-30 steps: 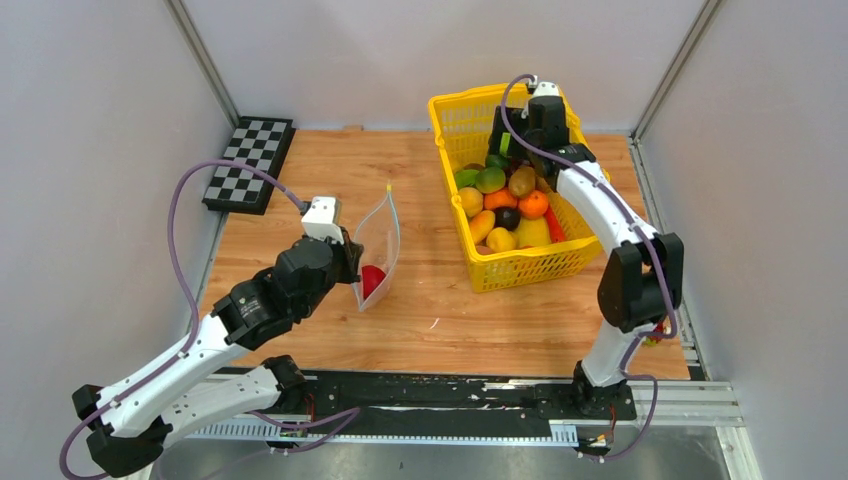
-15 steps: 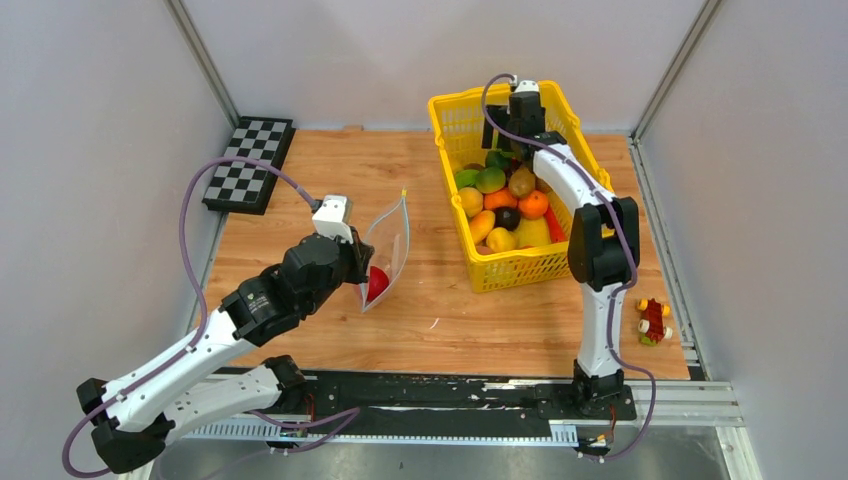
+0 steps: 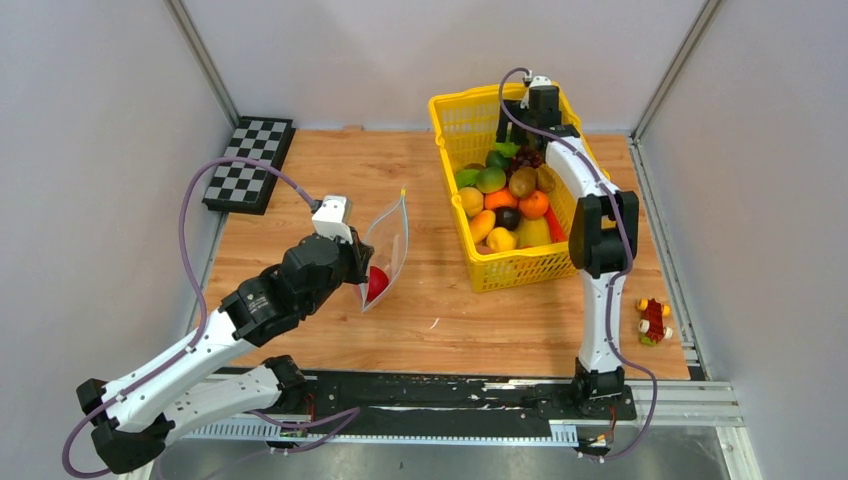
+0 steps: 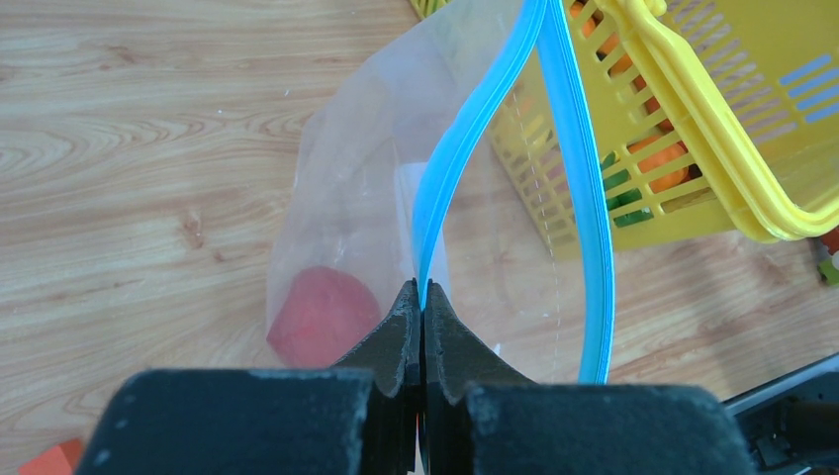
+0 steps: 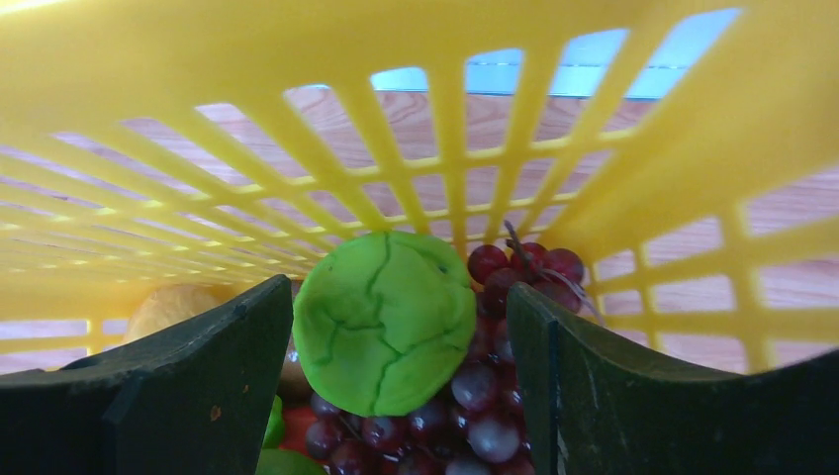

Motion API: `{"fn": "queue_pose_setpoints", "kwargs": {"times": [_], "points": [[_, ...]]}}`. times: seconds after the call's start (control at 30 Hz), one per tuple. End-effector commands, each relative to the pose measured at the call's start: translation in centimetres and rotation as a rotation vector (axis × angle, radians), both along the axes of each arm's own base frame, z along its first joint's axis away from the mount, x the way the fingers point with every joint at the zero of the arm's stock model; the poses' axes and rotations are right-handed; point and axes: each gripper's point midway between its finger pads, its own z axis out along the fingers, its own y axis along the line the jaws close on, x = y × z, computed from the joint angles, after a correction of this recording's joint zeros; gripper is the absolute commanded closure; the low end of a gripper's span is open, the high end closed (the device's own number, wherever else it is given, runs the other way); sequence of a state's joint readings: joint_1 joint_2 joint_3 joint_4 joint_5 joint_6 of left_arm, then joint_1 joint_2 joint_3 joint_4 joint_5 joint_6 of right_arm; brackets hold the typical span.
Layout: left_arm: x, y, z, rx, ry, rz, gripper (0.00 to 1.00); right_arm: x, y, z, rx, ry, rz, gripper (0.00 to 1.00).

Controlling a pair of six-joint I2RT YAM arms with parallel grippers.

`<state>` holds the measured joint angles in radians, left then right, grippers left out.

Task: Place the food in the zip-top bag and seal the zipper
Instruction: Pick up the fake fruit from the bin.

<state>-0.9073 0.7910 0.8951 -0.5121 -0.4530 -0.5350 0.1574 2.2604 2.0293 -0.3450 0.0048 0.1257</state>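
Note:
The clear zip-top bag (image 3: 388,250) stands on the wood table with its mouth gaping, a red food piece (image 3: 375,283) inside. My left gripper (image 3: 357,262) is shut on the near side of its teal-blue zipper (image 4: 465,148); the pinch shows in the left wrist view (image 4: 422,297), with the red piece (image 4: 322,327) below. My right gripper (image 3: 522,138) is open inside the far end of the yellow basket (image 3: 455,112). In the right wrist view its jaws stand wide around (image 5: 396,336) a green leafy food (image 5: 384,319) lying on purple grapes (image 5: 495,376).
The basket holds several fruits, among them an orange (image 3: 533,204), a kiwi (image 3: 521,182) and yellow lemons (image 3: 501,240). A checkerboard (image 3: 248,164) lies at the back left. A small red and yellow toy (image 3: 651,320) lies at the right near edge. Grey walls enclose the table.
My right arm has reached down lower into the far end of the basket. My left gripper shifted the bag slightly right a second ago, then held still.

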Motion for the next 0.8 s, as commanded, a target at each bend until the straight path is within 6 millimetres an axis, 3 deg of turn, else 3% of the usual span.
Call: {"fn": "queue_pose_setpoints", "kwargs": {"times": [0.0, 0.17, 0.43, 0.77], "points": [[0.2, 0.0, 1.0, -0.034, -0.031, 0.007, 1.00, 1.1, 1.4, 0.1, 0.022, -0.012, 0.039, 0.21], [0.2, 0.2, 1.1, -0.038, -0.035, 0.016, 1.00, 0.8, 2.0, -0.2, 0.038, 0.014, 0.061, 0.25], [0.1, 0.0, 1.1, -0.046, -0.030, 0.006, 1.00, -0.9, 2.0, 1.6, 0.063, -0.003, 0.065, 0.48], [0.0, -0.7, 1.0, -0.061, -0.020, -0.019, 1.00, -6.6, 3.4, 4.4, 0.172, 0.014, 0.142, 0.52]]}}
